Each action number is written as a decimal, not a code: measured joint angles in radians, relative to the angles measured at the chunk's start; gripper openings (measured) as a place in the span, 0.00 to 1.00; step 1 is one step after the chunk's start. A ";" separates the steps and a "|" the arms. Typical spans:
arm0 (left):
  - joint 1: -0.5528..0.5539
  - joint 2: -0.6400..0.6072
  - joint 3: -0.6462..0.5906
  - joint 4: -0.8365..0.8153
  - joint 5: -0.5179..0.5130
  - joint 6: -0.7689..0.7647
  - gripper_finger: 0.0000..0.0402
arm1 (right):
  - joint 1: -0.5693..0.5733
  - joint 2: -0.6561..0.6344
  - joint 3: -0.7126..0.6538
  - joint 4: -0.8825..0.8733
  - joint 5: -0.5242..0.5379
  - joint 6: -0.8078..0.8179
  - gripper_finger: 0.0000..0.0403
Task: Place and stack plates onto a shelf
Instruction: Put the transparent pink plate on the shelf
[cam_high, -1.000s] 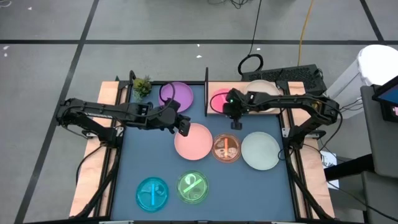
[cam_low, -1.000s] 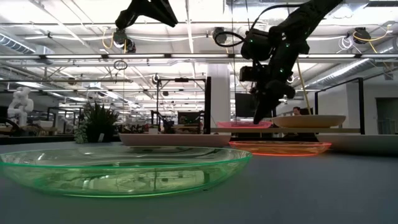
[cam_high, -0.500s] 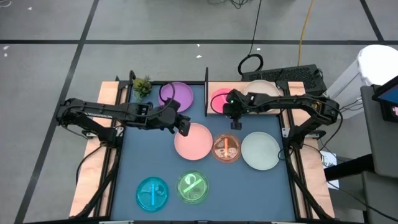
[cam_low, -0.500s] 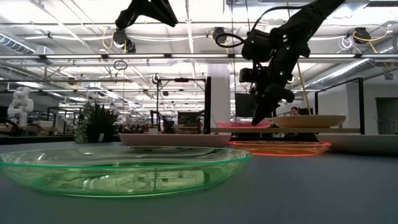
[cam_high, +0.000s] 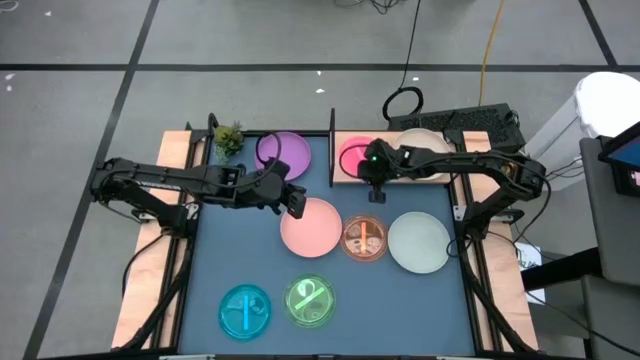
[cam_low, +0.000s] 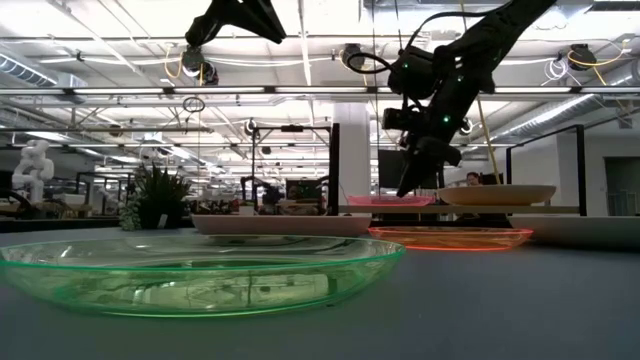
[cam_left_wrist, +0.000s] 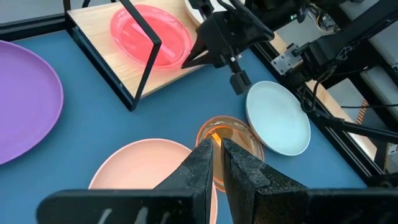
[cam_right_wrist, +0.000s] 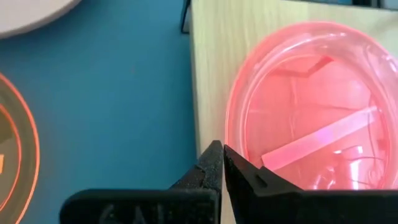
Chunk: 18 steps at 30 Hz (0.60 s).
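The shelf (cam_high: 341, 178) is a light-wood board at the far right with a black upright (cam_high: 332, 145). On it lie the magenta plate (cam_high: 354, 158) and the cream plate (cam_high: 425, 146). The purple (cam_high: 283, 150), pink (cam_high: 312, 228), orange-brown (cam_high: 365, 238), mint-white (cam_high: 418, 242), cyan (cam_high: 245, 310) and green (cam_high: 312, 302) plates lie flat on the blue table. My right gripper (cam_right_wrist: 222, 152) is shut, slanting down over the shelf's near edge by the magenta plate (cam_right_wrist: 311, 112). My left gripper (cam_left_wrist: 216, 152) is shut and holds nothing, high over the pink plate's far rim. My right gripper's shut fingertips (cam_low: 405, 188) stand at the shelf's near edge (cam_right_wrist: 208, 124), just beside the magenta plate's rim (cam_right_wrist: 235, 134). They come slanting down from the table's right side. Whether they touch the rim or the board, I cannot tell.
A small potted plant (cam_high: 228, 138) stands at the far left corner. Narrow wooden rails (cam_high: 150, 270) run along both sides of the table. Bare blue table lies between the pink plate and the shelf (cam_high: 345, 198) and along the near right (cam_high: 400, 310).
My right gripper has tipped a little, and its shut fingertips have swung slightly toward the far edge and the magenta plate. The plates lie as they did.
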 joint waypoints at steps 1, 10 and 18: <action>0.000 0.000 0.000 0.000 0.000 0.000 0.09 | -0.002 0.005 0.000 0.006 0.000 0.000 0.00; 0.000 0.000 0.000 0.003 0.000 -0.007 0.09 | 0.016 0.019 0.000 0.033 -0.005 0.055 0.00; 0.000 0.000 -0.001 0.006 0.000 0.016 0.09 | 0.066 -0.104 0.000 -0.045 -0.004 0.204 0.00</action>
